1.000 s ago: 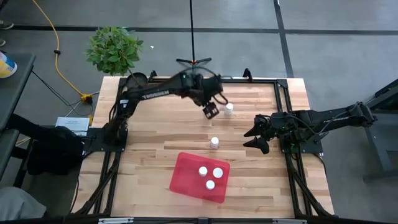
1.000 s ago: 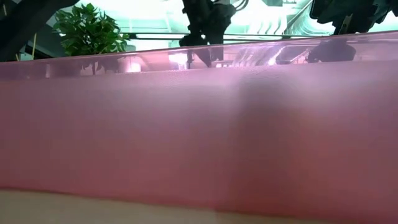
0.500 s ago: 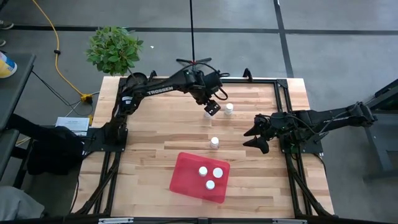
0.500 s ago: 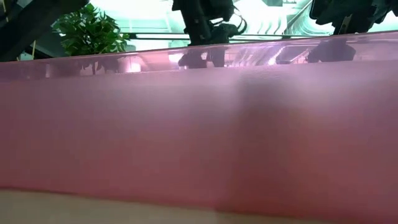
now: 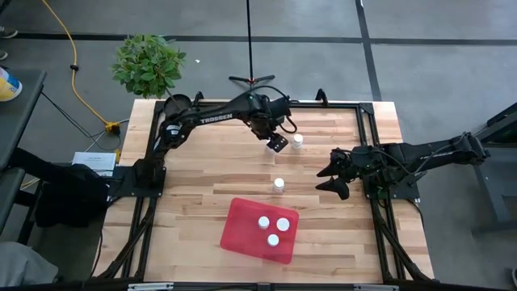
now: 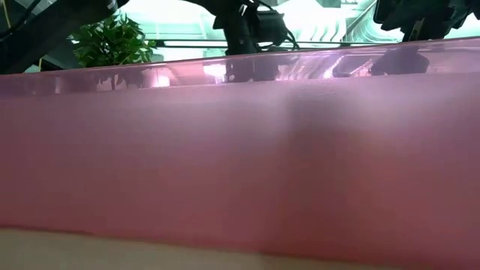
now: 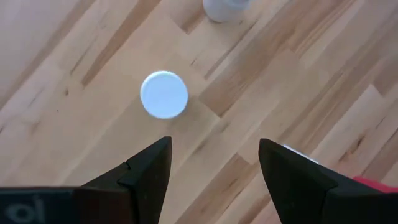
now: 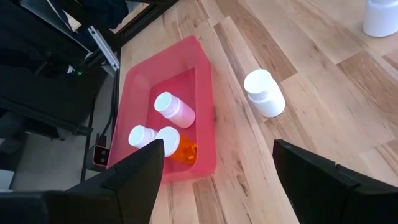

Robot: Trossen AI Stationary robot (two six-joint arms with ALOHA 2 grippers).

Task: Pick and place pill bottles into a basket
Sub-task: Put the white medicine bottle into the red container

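Observation:
The red tray [image 5: 242, 234] lies at the table's near middle and holds three bottles [image 5: 273, 229], one of them orange [image 8: 184, 150]. Three white-capped bottles stand on the table: two at the far middle [image 5: 297, 141], one just beyond the tray [image 5: 279, 185]. My left gripper [image 5: 276, 143] is open and empty, pointing down beside the far bottles. Its wrist view shows a white cap [image 7: 163, 94] from above, just ahead of the fingertips. A second bottle [image 7: 225, 7] stands farther off. My right gripper [image 5: 333, 175] is open and empty, waiting at the table's right.
A potted plant [image 5: 148, 63] stands at the table's far left corner. Black frame rails [image 5: 367, 121] run along the table's edges. In the low view the tray's red wall [image 6: 240, 150] fills nearly the whole picture. Bare wood lies left of the tray.
My left gripper has gone down toward the table beside the far bottles, keeping nearly the same place over the table while its arm stretched out. The bottles and the tray have stayed where they were.

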